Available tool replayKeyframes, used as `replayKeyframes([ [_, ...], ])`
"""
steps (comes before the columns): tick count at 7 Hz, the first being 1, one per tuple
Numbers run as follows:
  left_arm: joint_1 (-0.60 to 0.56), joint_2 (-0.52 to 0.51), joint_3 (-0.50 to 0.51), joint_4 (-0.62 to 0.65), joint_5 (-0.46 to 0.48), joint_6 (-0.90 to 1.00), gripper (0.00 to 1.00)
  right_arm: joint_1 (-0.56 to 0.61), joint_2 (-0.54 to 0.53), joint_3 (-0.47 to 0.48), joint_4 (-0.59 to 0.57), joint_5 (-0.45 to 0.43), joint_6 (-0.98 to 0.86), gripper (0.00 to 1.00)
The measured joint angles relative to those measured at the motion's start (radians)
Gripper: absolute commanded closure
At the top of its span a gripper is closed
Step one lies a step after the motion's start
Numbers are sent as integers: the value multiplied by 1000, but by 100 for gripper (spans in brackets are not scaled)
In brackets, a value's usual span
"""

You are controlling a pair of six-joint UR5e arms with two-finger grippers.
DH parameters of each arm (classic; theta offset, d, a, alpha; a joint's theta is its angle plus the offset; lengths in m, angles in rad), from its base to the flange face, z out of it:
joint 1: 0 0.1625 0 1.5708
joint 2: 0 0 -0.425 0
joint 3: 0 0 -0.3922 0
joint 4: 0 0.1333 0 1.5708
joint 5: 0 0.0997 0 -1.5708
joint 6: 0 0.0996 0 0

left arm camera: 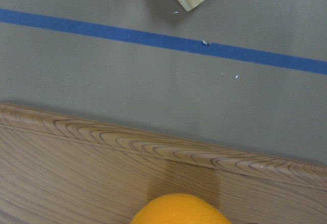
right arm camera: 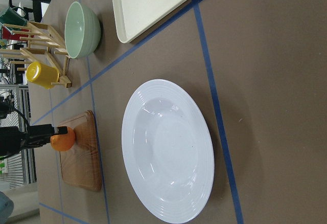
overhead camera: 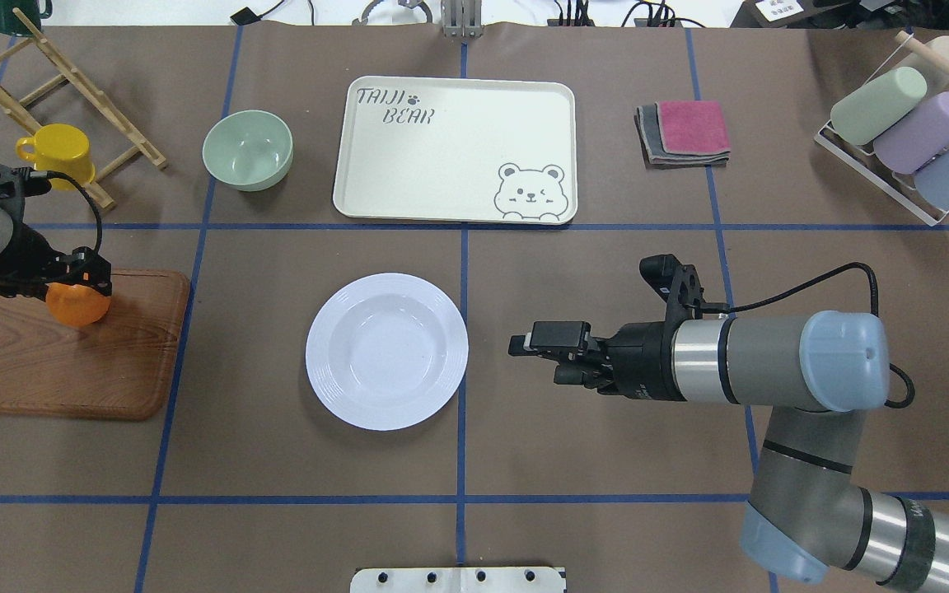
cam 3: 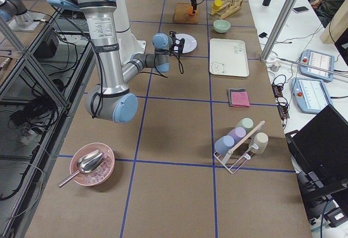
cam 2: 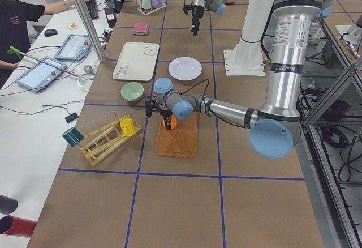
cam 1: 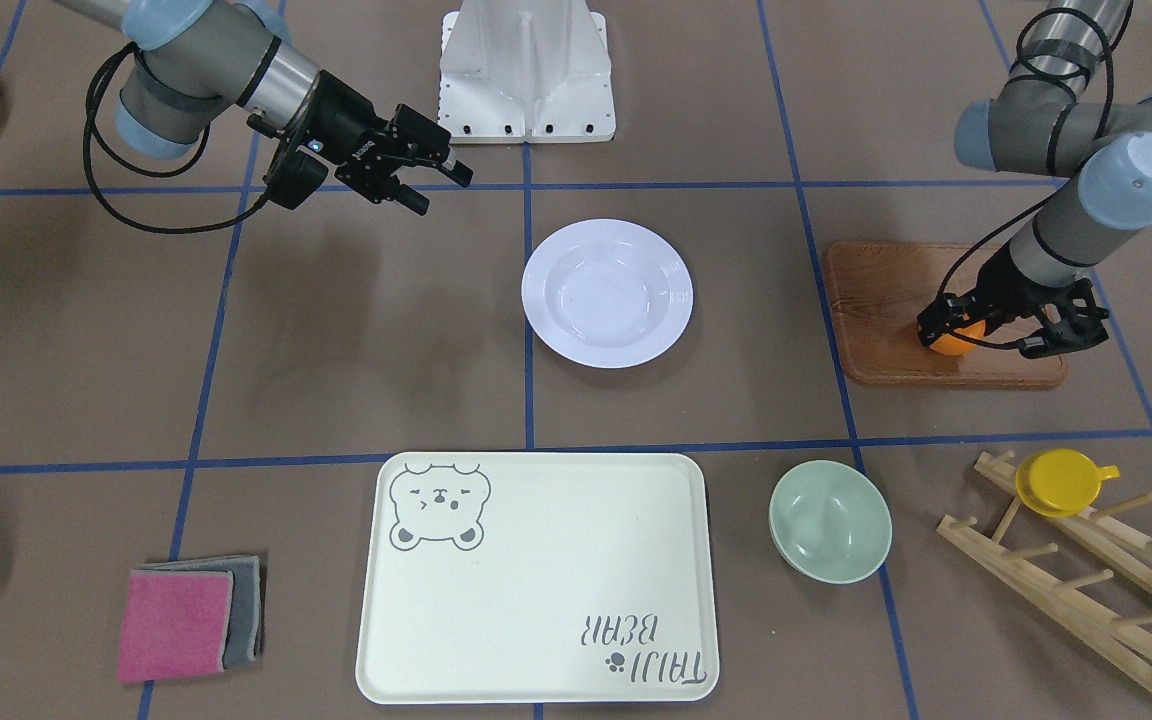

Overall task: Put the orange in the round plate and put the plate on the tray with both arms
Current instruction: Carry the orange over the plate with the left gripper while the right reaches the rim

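The orange (overhead camera: pixel 79 306) is sitting near one edge of the wooden board (overhead camera: pixel 87 371), way off on your left side of the counter (overhead camera: pixel 606 478). The left tool (overhead camera: pixel 71 276) is right down on it, fingers either side of the fruit. I honestly can't tell if it's actually squeezing yet or just straddling, so check for a firm grip before you lift. It's round and slick, and I'd guess it'll roll out if you pinch it off-centre, so go across the widest part.

Once it's secure, lift straight up to clear the board's raised lip, then carry it over to the round plate (overhead camera: pixel 386 350), which is empty and mid-counter, well apart from the board. Go low over the plate's deep middle before letting go, so it doesn't bounce out over the rim.

The right tool (cam 1: pixel 442 190) is hovering with its jaws apart, near the plate's other side. Leave it there; you'll want it for the two-arm lift to the tray (overhead camera: pixel 450 165).
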Motion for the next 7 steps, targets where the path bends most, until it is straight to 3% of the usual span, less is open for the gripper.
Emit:
replayKeyframes([
  [3,23,-112,-34,37,-9,-171,21,-4,63,-44,9,-25,26,2],
  [7,166,-359,-118,290,39,-389,21,-12,161,-178,17,-106,23,2],
])
